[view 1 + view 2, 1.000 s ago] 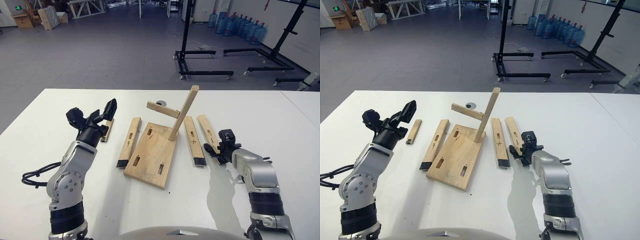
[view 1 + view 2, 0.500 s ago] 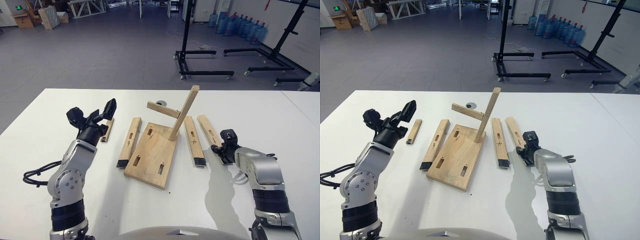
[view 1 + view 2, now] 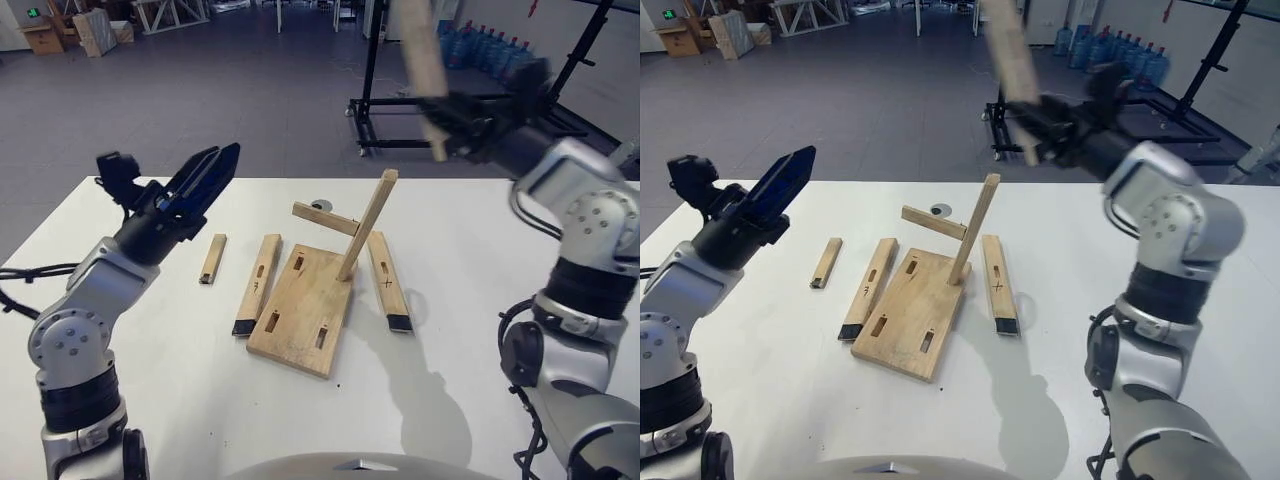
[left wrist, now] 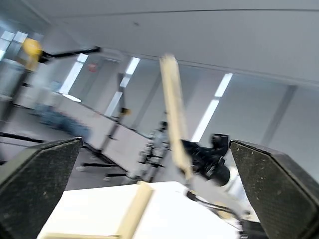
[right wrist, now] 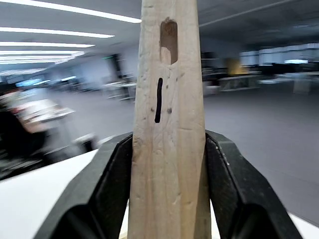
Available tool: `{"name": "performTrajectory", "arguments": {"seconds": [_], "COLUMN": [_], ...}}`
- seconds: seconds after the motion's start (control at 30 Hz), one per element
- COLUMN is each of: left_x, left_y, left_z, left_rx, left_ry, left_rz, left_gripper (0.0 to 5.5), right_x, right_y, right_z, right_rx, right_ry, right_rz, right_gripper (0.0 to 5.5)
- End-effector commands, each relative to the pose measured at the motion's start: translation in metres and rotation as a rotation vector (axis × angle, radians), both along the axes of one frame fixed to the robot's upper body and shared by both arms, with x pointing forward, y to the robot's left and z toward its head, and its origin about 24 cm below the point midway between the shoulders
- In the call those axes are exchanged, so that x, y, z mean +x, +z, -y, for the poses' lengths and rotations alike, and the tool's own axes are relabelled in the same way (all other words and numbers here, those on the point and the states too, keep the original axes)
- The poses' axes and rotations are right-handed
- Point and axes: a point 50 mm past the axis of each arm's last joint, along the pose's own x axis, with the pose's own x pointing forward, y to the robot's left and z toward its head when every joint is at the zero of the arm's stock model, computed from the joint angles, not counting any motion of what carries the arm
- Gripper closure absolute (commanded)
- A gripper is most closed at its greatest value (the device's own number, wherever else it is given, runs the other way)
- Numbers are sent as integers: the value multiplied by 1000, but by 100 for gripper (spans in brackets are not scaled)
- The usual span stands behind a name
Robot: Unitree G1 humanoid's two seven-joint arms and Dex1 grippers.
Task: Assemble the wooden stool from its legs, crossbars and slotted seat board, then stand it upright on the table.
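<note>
The slotted seat board (image 3: 300, 310) lies flat on the white table (image 3: 520, 400). One leg (image 3: 368, 225) stands tilted in it, with a crossbar (image 3: 325, 218) sticking out toward the left. Two more legs lie flat, one left of the board (image 3: 258, 283) and one right of it (image 3: 387, 280). A short crossbar (image 3: 211, 258) rests farther left. My right gripper (image 3: 462, 118) is high above the table's far edge, shut on another wooden leg (image 5: 169, 99) that points up. My left gripper (image 3: 205, 170) hovers open above the table's left side, holding nothing.
A small round grey piece (image 3: 321, 206) sits on the table behind the board. Black wheeled metal stands (image 3: 405, 145) and blue water bottles (image 3: 480, 40) are on the floor beyond the far edge. Bare tabletop stretches along the near side and to the right.
My right gripper took the rightmost leg off the table and swung it high above the far edge. My left arm rose and shifted left.
</note>
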Motion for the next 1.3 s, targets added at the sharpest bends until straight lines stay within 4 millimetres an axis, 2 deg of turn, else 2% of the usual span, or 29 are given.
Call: {"name": "performTrajectory", "arguments": {"seconds": [0.03, 0.13, 0.37, 0.6, 0.9, 1.3], "left_x": [2, 1, 7, 7, 5, 7], "left_y": [-7, -13, 0, 7, 0, -3], "left_z": [19, 24, 23, 28, 32, 32], "left_rx": [4, -4, -149, -178, -156, -176], "left_ry": [-125, -161, -223, -301, -317, -300], "left_rz": [-42, -74, -109, -156, -207, -233], "left_gripper": [10, 10, 10, 10, 10, 197], "right_x": [-21, -25, -45, -45, -44, -43], "right_y": [-34, -37, -53, -55, -56, -61], "right_z": [-26, -27, -35, -37, -39, -39], "right_rx": [-31, 12, 7, 32, 47, 43], "right_ry": [214, 255, 418, 454, 449, 444], "right_rz": [-110, -138, -245, -283, -300, -322], "right_gripper": [348, 348, 348, 348, 348, 348]}}
